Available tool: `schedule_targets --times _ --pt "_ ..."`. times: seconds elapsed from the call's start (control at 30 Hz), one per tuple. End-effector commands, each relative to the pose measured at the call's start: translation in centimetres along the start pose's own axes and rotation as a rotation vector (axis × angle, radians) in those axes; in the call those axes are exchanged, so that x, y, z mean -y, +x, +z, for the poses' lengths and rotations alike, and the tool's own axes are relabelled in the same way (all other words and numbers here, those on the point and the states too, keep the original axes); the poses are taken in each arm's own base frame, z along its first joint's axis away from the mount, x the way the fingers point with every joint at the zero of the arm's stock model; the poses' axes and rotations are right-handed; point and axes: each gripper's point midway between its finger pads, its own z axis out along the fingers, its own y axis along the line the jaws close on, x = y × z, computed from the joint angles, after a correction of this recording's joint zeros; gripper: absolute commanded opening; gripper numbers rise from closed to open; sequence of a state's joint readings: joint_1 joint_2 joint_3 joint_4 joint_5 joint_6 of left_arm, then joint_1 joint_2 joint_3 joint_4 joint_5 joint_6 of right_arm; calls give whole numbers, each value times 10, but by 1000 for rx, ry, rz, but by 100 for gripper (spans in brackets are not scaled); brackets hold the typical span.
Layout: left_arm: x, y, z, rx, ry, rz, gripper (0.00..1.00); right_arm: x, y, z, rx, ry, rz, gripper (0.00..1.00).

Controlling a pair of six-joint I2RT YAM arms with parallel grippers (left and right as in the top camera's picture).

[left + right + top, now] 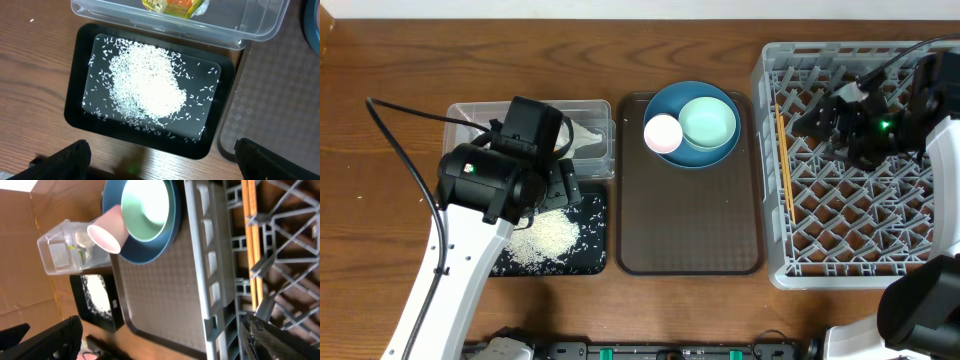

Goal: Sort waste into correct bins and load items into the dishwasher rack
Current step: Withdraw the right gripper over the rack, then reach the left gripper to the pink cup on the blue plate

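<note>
**Nested crockery on the tray: pick order and grip notes**

- Right pincer [162, 337] is hanging over the far left part of the dishwasher rack [850, 215], jaws spread wide and carrying nothing.
- Two chopsticks [784, 165] are lying inside the rack along its left wall.
- Left pincer [162, 160] is also gaping wide and empty, hovering over the black tray [75, 100] with its rice [147, 87], just near of the clear tub [260, 25].
- Dark blue bowl [695, 158] is sitting at the far end of the brown tray [690, 220]. It is holding the mint green bowl [708, 122] and the pink cup [663, 133], which is standing roughly upright.
- Cup is looking light. One finger inside its mouth, pinching the wall, is probably the best hold.
- Mint bowl is looking glossy and likely slippery, so a rim pinch seems best.
- Blue bowl is likely the heaviest and is probably best lifted last, by its rim.
</note>
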State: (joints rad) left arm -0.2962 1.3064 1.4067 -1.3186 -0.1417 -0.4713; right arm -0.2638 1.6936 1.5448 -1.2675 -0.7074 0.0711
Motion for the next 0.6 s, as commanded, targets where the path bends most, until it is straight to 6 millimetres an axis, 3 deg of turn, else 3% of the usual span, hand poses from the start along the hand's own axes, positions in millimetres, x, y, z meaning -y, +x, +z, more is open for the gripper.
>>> schedule_targets --times 0.0,0.1,0.2,0.37,0.47,0.57 --pt "3 -13 1 49 9 -20 95 -9 8 5 -35 -9 -11 99" --pt "17 -22 0 81 77 -30 95 -15 16 12 -70 1 -27 99" --pt "51 -24 -4 57 251 -23 94 -21 25 24 -104 36 -67 99" --pt "99 -44 -3 129 379 81 76 -36 38 40 -151 65 -143 99" --pt "131 -54 9 163 418 142 69 -45 35 48 -137 65 -197 99" --pt "159 -59 30 159 434 179 68 -51 32 53 -124 67 -236 99"
